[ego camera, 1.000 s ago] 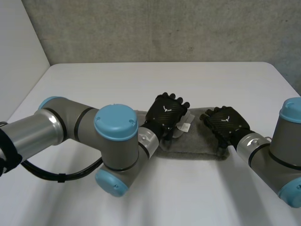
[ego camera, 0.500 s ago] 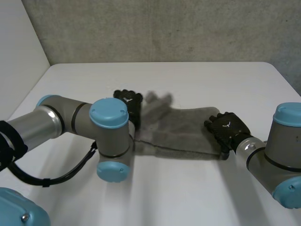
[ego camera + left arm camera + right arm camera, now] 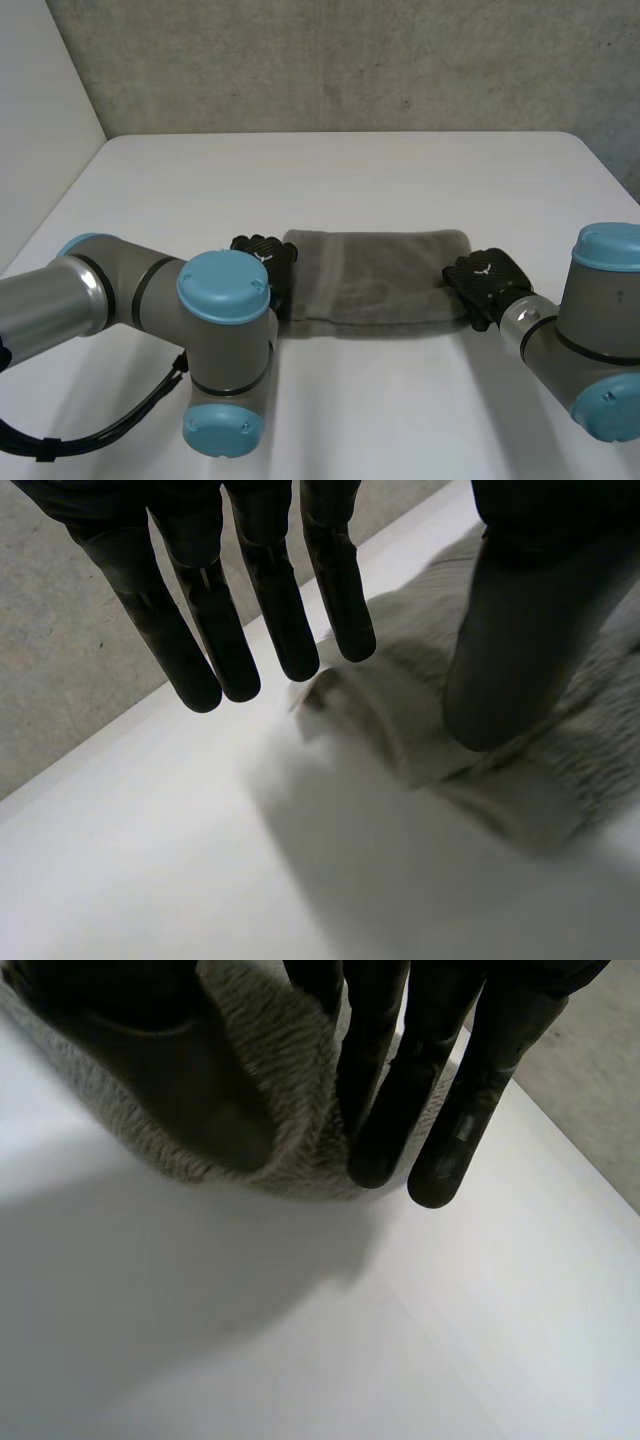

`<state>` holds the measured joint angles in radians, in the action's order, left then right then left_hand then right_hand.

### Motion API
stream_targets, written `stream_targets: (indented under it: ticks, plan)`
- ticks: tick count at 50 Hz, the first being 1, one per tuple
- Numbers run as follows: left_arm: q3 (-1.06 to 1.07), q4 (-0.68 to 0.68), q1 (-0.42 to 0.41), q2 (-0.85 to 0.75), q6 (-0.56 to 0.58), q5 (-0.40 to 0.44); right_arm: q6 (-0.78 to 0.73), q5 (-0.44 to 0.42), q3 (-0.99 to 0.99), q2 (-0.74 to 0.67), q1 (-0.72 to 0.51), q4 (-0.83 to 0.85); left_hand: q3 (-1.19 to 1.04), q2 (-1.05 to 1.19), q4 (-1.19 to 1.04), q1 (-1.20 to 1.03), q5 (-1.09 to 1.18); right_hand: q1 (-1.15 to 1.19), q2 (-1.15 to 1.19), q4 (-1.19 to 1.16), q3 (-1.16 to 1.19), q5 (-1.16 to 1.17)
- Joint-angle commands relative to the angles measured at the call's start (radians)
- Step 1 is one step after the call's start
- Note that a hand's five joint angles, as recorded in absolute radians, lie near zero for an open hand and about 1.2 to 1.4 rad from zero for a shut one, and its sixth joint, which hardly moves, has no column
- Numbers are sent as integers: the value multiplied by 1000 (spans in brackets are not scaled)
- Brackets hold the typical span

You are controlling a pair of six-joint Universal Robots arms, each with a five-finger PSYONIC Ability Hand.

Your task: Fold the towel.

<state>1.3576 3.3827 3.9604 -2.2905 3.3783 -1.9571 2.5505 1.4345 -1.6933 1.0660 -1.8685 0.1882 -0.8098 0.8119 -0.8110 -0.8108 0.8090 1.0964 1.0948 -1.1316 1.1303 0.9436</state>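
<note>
Pinching towel [image 3: 385, 275] end w/ right hand [image 3: 487, 279]; left hand [image 3: 266, 256] fingers straight, holding nothing.

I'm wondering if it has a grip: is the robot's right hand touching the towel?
Touching. The right wrist view shows an end of the towel pinched between the thumb of the right hand and its fingers.

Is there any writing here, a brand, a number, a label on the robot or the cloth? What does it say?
No readable words or numbers.
Right hand: small white emblem on its back, a shape, not letters.
Left hand: a similar white mark, partly hidden.
Towel: a small tab at the corner by the left hand's fingertips, too blurred to read.
</note>
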Motion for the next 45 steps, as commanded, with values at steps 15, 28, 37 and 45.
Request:
stream_targets:
  ticks: [15, 28, 37, 45]
  plan:
    - [94, -5, 98, 264, -40, 29, -408, 124, 126, 57, -61, -9, 267, -270, 269, 268, -441, 300, 301, -265, 266, 278]
    - [164, 0, 212, 384, -45, 121, -624, -112, 323, -128, -385, 5, 273, -275, 275, 274, -447, 300, 301, -265, 266, 278]
    - [176, 6, 209, 384, -43, 124, -573, -71, 317, -181, -393, 16, 294, -296, 295, 295, -468, -363, -361, 398, -396, -384]
    - [138, 15, 201, 382, -46, 164, -150, -20, 277, 15, -344, 22, 370, -372, 371, 371, -544, -922, -920, 957, -956, -944]
